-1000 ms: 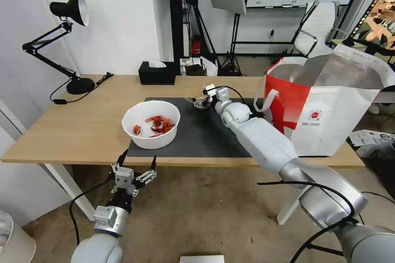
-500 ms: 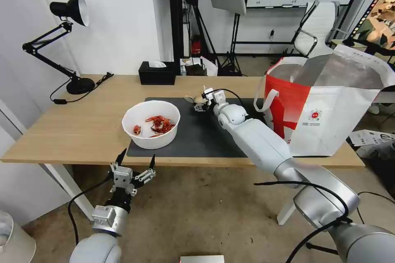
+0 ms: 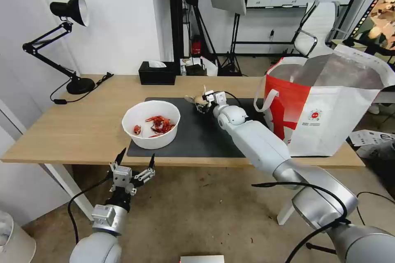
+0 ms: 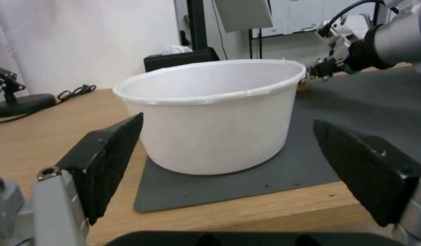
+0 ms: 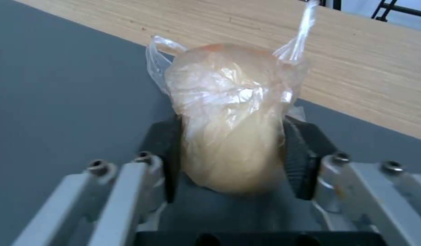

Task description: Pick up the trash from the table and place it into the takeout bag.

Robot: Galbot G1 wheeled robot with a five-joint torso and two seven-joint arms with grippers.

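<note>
step: right claw [image 5: 232, 160] has the bundle [image 5: 230, 112] pinched between its pads; judged stage is lift and carry to the bag [image 3: 329, 102]
right claw: closed on the bundle, one pad on each flank, plastic tails sticking out above; sits over the far part of the mat [image 3: 197, 131], near the bench [image 3: 74, 127] middle
bundle: tan lump in clear knotted film, upright between the pads, low over the mat; can't tell if it rests on the mat or hangs just clear
bag: stands open on the right end of the bench, foil mouth facing up, rim well above the claw
left claw: [image 4: 233, 171] spread wide, empty, parked just in front of the bench's front edge, facing the bowl [image 3: 151, 124]
bowl: white, red shells inside, on the mat's left end, well apart from the bundle
how to do it well: raise straight up first so the film doesn't drag on the mat; climb above the bag's near rim and loop handle [image 3: 265, 100] before crossing; let go only once over the foil mouth
grip note: film looks slippery and soft, so hold pinch firm, move smooth
risk: clipping the soft rim could tip or fold the bag
</note>
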